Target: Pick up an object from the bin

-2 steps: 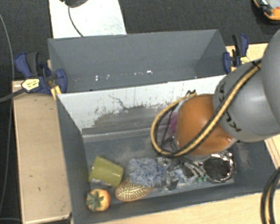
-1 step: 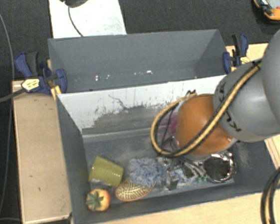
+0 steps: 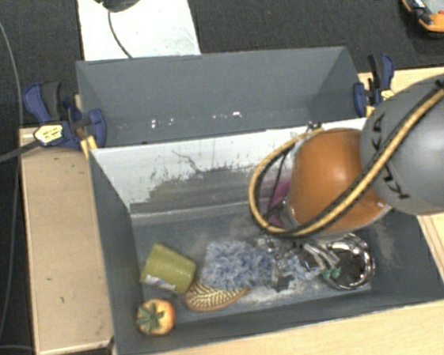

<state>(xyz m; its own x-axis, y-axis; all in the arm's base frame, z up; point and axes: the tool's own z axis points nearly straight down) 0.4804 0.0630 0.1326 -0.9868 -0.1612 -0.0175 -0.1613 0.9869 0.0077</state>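
Note:
My gripper [image 3: 282, 263] reaches down into the middle of the bin floor, at the right edge of a blue-grey fluffy cloth [image 3: 233, 264]. It touches or nearly touches the cloth; I cannot tell which. Just to its right lies a shiny metal ring-shaped thing with a green part [image 3: 346, 266]. A gold, oval brush-like thing [image 3: 213, 297] lies in front of the cloth, to the gripper's left. A bit of something pink [image 3: 275, 193] peeks out behind the gripper, mostly hidden.
An olive-green cylinder [image 3: 168, 267] lies at the left of the bin floor. An orange ball with a green top [image 3: 156, 316] sits in the front left corner. The arm with its orange cover and looped cable hangs over the bin's right half.

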